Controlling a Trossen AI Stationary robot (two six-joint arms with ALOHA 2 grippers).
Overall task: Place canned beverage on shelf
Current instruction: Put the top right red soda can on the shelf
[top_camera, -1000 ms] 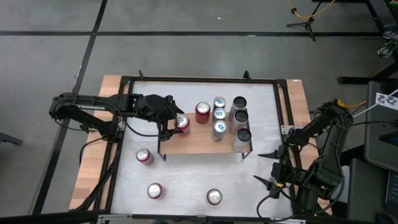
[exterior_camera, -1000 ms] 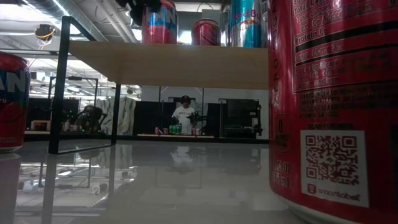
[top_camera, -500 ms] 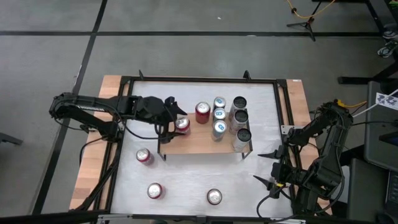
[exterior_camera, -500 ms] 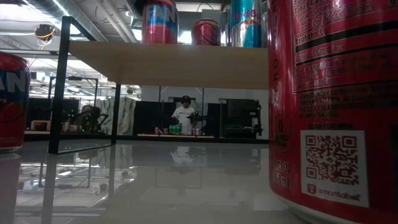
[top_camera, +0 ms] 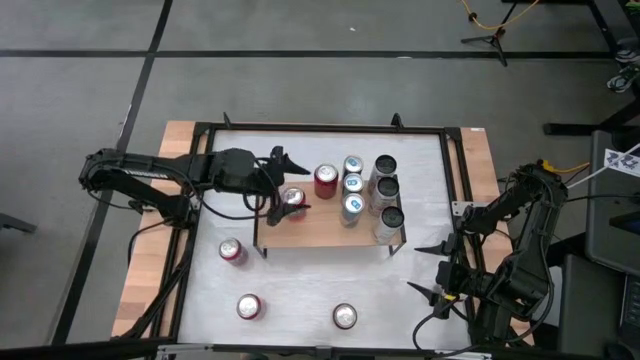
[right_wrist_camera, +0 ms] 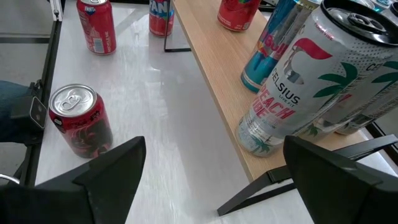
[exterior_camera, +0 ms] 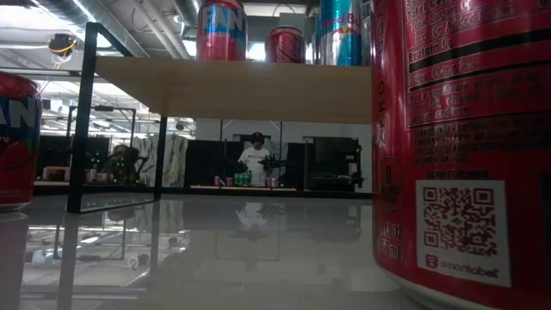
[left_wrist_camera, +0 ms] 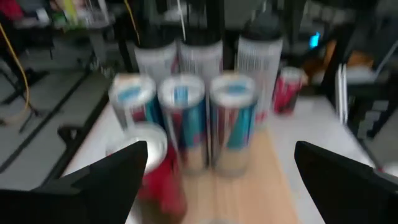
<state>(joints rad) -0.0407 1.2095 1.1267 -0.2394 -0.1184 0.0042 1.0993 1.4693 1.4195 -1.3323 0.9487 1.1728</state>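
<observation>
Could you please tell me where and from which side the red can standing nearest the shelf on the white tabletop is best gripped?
Grip the upright red aluminium can across its round side wall, coming straight down from above. Nothing stands close around it, and the open left pincer is the nearer one.

On the shelf (top_camera: 320,228) stand eight cans: a red can (top_camera: 293,197) at its left end, another red can (top_camera: 325,180) beside it, three blue-topped, three dark-topped at the right end. The left gripper (top_camera: 287,182) hangs open over the left-end can. Two red cans stand near the desk's (top_camera: 300,290) front edge, a third nearer the shelf. The right gripper (top_camera: 430,268), open, waits at the right edge.
</observation>
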